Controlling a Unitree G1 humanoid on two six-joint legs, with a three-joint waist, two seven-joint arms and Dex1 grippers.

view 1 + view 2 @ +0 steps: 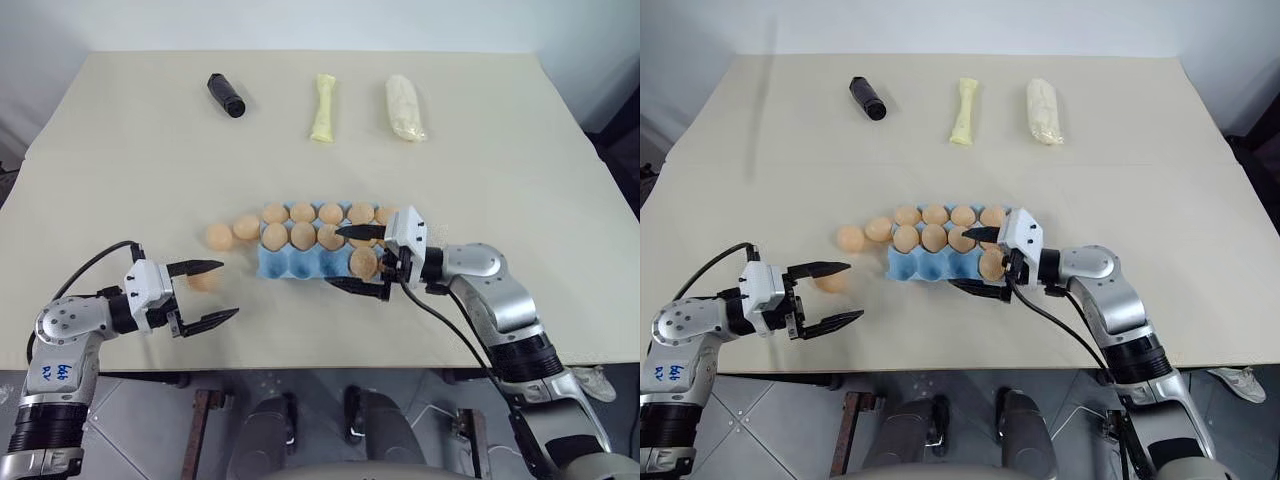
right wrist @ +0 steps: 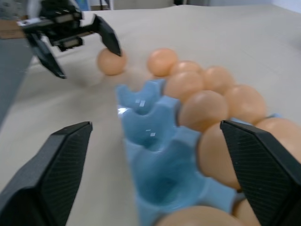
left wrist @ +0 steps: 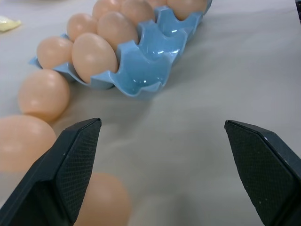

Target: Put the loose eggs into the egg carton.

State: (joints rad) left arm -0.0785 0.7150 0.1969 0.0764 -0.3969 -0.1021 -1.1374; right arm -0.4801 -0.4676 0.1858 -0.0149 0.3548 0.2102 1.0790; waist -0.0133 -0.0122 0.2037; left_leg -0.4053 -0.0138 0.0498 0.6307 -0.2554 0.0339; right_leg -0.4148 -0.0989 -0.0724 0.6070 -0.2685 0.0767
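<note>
Both grippers, left (image 1: 205,292) and right (image 1: 357,260), gape wide, empty. A loose egg (image 1: 831,281) lies between the left fingers, beside the carton (image 1: 930,264). Smooth, light, brittle: pinch gently across its middle.

The egg carton (image 1: 300,262) lies between the left gripper (image 1: 207,293) and right gripper (image 1: 362,262), three loose eggs (image 1: 219,237) on the table (image 1: 120,160) just ahead of the left gripper, beside the carton's left end.

black cylinder (image 1: 226,95), yellow bone-shaped thing (image 1: 323,108), whitish bundle (image 1: 405,107)
</note>
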